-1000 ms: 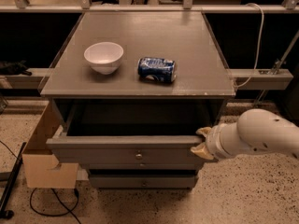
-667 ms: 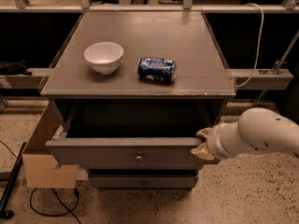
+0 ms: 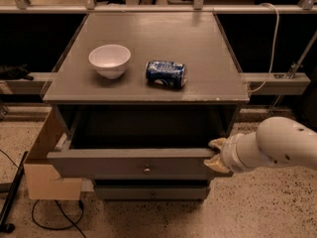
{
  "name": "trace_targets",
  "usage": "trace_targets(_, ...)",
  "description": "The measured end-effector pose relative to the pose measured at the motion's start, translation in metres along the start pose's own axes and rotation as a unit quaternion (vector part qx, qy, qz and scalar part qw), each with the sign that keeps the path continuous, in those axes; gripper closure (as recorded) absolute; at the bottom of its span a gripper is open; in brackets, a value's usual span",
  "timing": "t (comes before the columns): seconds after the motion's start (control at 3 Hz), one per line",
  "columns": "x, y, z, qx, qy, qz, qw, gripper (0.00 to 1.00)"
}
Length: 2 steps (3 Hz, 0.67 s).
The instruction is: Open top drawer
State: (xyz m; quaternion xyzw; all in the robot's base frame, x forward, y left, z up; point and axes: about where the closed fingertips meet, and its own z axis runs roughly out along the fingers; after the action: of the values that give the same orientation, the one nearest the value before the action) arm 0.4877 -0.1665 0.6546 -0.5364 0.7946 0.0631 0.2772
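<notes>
The top drawer [image 3: 133, 163] of the grey cabinet is pulled partly out, and its dark grey box interior [image 3: 143, 130] shows. A small round metal knob [image 3: 146, 170] sits at the centre of its front. My gripper [image 3: 215, 154] is at the right end of the drawer front. One tan finger lies over the top edge and the other lies lower, against the right end, so the front's corner is held between them. The white arm [image 3: 277, 150] reaches in from the right.
A white bowl [image 3: 110, 60] and a blue can lying on its side [image 3: 166, 73] rest on the cabinet top [image 3: 148, 33]. A lower drawer front [image 3: 151, 191] shows beneath. A cardboard box [image 3: 47, 170] stands at the left. A black cable [image 3: 54, 222] lies on the speckled floor.
The top drawer front has edged slightly further out towards the camera. The gripper has stayed at the front's right end and has hardly moved.
</notes>
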Motion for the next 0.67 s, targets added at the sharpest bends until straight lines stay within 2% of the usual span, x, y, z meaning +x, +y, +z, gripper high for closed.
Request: trace_targets(0.67, 0.0000, 0.0000, 0.0000, 0.000, 0.000, 0.000, 1.0000, 0.50)
